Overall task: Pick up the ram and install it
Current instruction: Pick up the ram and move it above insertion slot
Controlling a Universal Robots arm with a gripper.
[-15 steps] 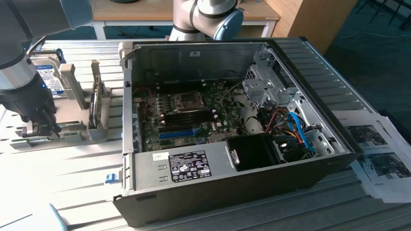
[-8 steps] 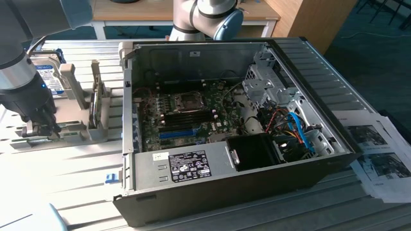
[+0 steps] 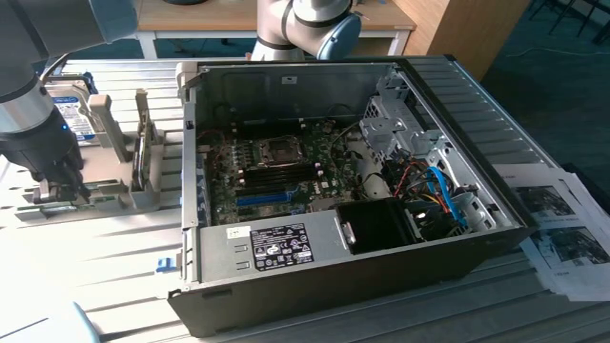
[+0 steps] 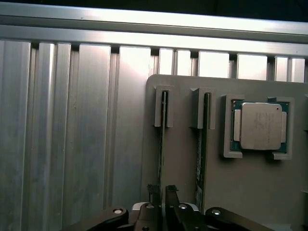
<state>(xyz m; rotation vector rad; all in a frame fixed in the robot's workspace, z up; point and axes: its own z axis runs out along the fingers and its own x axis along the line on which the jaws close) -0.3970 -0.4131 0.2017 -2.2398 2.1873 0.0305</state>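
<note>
Gripper (image 4: 162,191) at ram (image 4: 164,115) edge

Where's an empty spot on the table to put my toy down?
Bare table lies between the grey holder and the computer case, apart from a small blue piece. More lies between the case and the papers. Crowded: the holder, where the gripper is at the ram, and inside the case.

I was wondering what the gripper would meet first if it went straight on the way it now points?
Most likely the ram, standing on edge in the grey holder, right in line with the gripper. How close they are is unclear from either view.
</note>
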